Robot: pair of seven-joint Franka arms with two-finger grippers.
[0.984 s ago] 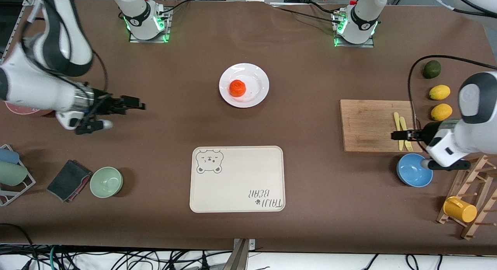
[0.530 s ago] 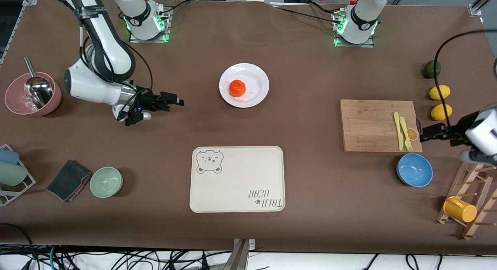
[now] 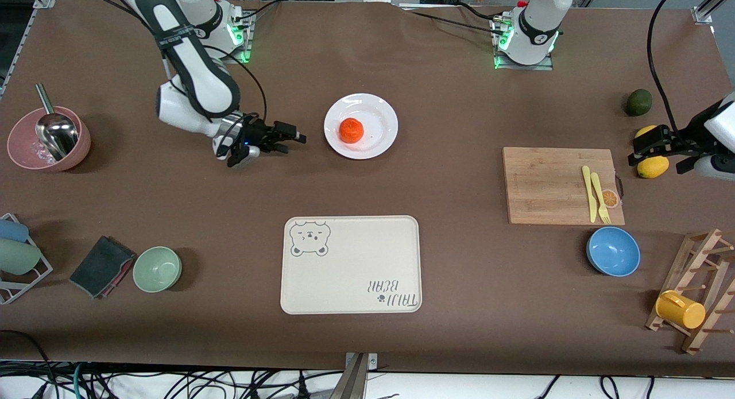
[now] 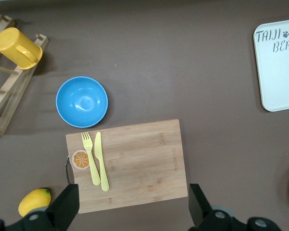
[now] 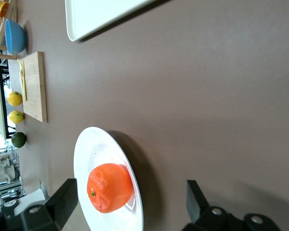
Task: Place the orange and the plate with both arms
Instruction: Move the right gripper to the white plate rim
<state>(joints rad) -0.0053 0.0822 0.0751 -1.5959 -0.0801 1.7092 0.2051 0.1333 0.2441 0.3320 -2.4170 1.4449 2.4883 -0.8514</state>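
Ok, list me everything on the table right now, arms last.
orange: one, orange-red, on the plate
plate: one, white, mid-table toward the bases
tray: one, cream, nearer the camera than the plate
cutting board: one, wooden, toward the left arm's end
fork and knife: one each, yellow, on the cutting board
lemons: two, yellow, beside the cutting board
blue bowl: one, nearer the camera than the cutting board
green bowl: one, pale green, toward the right arm's end
right gripper: fingers open, beside the plate
left gripper: fingers open, over the lemons
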